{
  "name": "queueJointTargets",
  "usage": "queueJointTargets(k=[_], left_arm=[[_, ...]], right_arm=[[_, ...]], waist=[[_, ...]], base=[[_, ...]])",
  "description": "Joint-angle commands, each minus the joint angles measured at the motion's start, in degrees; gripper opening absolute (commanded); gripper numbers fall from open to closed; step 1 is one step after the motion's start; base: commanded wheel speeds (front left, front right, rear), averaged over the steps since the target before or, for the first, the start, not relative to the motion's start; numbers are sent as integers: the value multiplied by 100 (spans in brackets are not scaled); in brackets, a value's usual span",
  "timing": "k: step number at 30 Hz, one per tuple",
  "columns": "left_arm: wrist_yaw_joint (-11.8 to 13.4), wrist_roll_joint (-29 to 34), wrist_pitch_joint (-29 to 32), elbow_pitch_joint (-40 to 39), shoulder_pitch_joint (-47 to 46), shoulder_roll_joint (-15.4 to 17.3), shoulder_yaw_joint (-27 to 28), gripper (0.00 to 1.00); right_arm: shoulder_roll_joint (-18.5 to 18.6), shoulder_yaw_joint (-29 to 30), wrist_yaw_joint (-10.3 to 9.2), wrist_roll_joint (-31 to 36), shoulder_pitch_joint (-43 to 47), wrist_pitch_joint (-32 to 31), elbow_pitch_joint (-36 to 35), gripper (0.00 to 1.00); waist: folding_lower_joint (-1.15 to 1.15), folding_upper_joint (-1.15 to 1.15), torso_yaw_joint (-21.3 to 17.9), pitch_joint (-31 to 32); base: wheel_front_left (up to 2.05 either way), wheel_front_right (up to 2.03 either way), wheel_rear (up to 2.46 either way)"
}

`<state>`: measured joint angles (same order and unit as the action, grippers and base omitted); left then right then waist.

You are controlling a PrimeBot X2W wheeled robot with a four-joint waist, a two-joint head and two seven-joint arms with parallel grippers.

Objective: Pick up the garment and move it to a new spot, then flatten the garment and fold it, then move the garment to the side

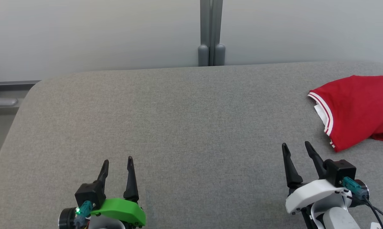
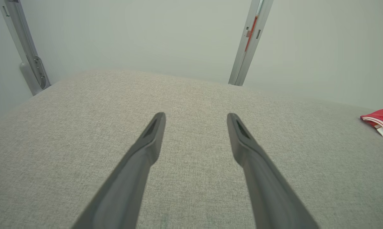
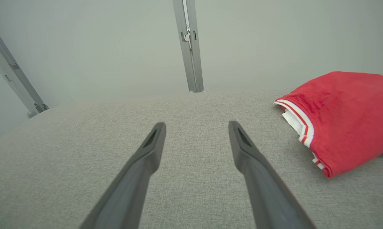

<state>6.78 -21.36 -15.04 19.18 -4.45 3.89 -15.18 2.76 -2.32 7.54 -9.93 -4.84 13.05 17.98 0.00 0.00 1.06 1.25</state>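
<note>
One grey cloth-covered counter (image 1: 178, 127) spans the view. A red shirt (image 1: 357, 108) with white-striped trim lies bundled at its right side, just beyond the right claw (image 1: 295, 143). That claw and the left claw (image 1: 118, 159), well apart, hover low, spread wide and holding nothing.

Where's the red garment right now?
In the head view the red garment lies bunched at the far right of the grey surface, just beyond the open right claw.
</note>
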Motion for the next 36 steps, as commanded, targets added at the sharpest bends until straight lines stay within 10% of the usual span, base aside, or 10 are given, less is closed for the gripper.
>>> queueJointTargets(k=[1, 27, 28, 36], left_arm=[[-20, 43, -16, 34, 29, -17, 16, 100], [-156, 59, -17, 210, -55, -70, 94, 100], [-132, 29, 3, 204, -10, -78, 74, 0], [-199, -349, 151, 372, 94, -87, 162, 0]], right_arm=[[26, 12, -12, 33, 71, 41, 3, 100], [21, -65, -12, 61, 17, -59, 51, 100], [1, -56, 0, 69, -6, -59, 64, 0], [-22, 15, 0, -377, 97, -188, 266, 0]], waist=[[0, 0, 3, 7], [0, 0, -9, 10], [0, 0, -9, 9], [0, 0, -12, 5]], base=[[0, 0, 0], [0, 0, 0], [0, 0, 0], [0, 0, 0]])
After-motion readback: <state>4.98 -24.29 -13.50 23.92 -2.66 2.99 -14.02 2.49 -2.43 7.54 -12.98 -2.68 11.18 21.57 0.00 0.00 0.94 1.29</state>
